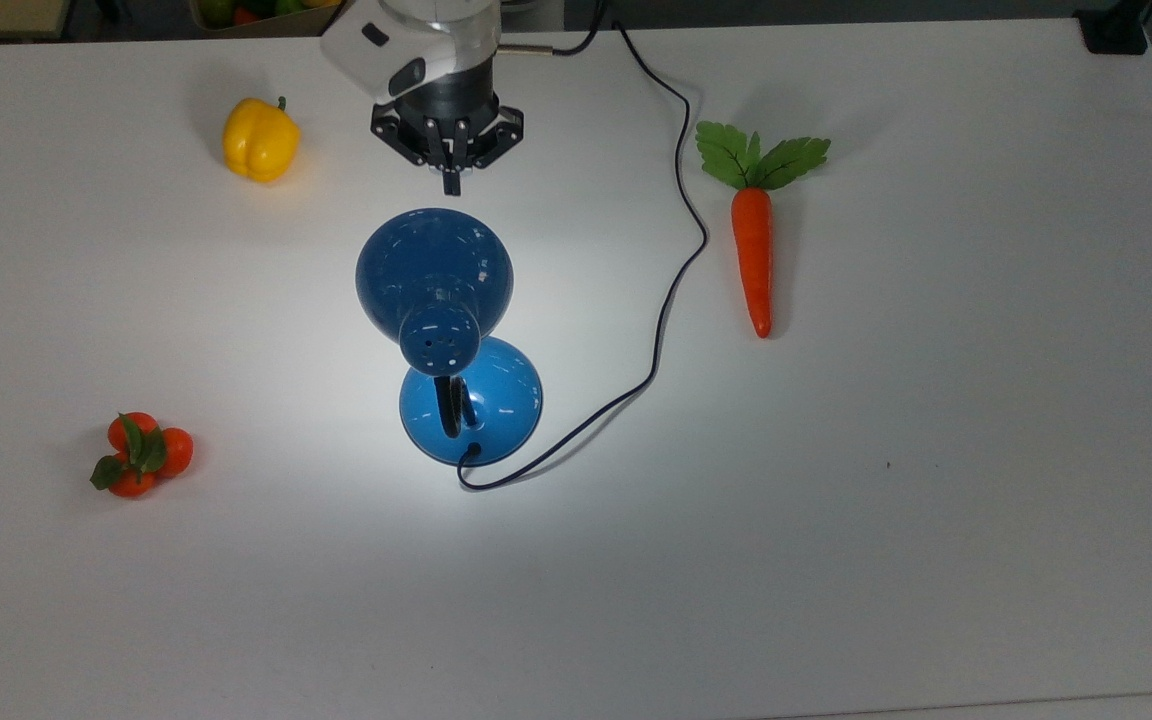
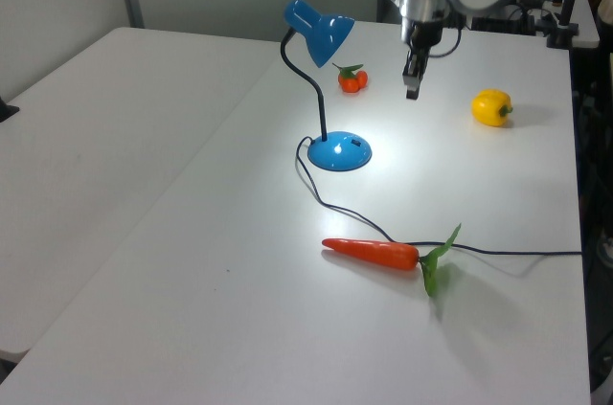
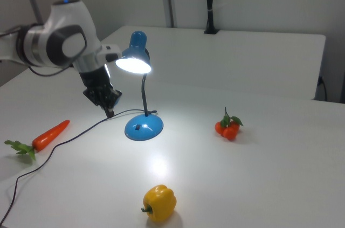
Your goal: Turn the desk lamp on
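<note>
Where lamplight pools brightest, white table (image 1: 936,560), spanning all three views and bearing every item below; Franka arm, white with grey joints, entering from the top view's upper edge, from the left view's upper right and from the right view's left; gripper (image 1: 451,183) black, pointing down, raised clear of the tabletop and well apart from the lamp's base, fingers pressed together with nothing between them, seen also in the left view (image 2: 412,91) and the right view (image 3: 110,112); desk lamp (image 1: 434,275) glossy blue, near the table's middle, lit, dome shade with vent holes on its cap, black curved neck, round blue base, upright, seen also in the left view (image 2: 317,30) and the right view (image 3: 135,58); thin black cord (image 1: 678,260) running from the base in a loop and off toward the top view's upper edge; carrot (image 1: 753,250) orange with green leaves, lying flat, at the top view's right, beyond the cord; yellow bell pepper (image 1: 259,139) at the top view's upper left, near the gripper; cluster of small red tomatoes (image 1: 141,453) with green leaves, at the top view's lower left, well apart from the lamp
</note>
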You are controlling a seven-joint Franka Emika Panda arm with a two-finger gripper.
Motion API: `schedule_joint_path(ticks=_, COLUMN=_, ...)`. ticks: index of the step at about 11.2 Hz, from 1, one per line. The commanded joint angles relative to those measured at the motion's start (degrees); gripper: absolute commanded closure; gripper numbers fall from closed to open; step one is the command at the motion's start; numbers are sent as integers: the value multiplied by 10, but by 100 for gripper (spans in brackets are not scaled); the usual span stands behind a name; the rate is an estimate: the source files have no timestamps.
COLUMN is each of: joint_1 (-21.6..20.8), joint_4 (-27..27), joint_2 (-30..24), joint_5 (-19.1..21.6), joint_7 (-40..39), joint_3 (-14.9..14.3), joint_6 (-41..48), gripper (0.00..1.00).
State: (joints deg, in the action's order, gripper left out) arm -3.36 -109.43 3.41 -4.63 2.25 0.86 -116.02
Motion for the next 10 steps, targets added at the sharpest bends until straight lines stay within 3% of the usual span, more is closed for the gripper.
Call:
schedule_joint_path(ticks=1, joint_1=-6, joint_4=96, joint_2=-18, joint_5=1, joint_7=13, joint_3=1, joint_6=157, gripper=100)
schedule_joint_path(ticks=5, joint_1=-16, joint_4=160, joint_2=-30, joint_5=6, joint_7=12, joint_3=1, joint_6=235, gripper=100)
schedule_joint_path(ticks=7, joint_1=-11, joint_4=164, joint_2=-35, joint_5=7, joint_7=11, joint_3=0, joint_6=235, gripper=93)
schedule_joint_path(ticks=8, joint_1=-9, joint_4=164, joint_2=-36, joint_5=7, joint_7=7, joint_3=-3, joint_6=236, gripper=78)
schedule_joint_path(ticks=9, joint_1=-9, joint_4=164, joint_2=-38, joint_5=9, joint_7=7, joint_3=-6, joint_6=242, gripper=44)
schedule_joint_path(ticks=10, joint_1=-8, joint_4=164, joint_2=-38, joint_5=9, joint_7=5, joint_3=-7, joint_6=243, gripper=27)
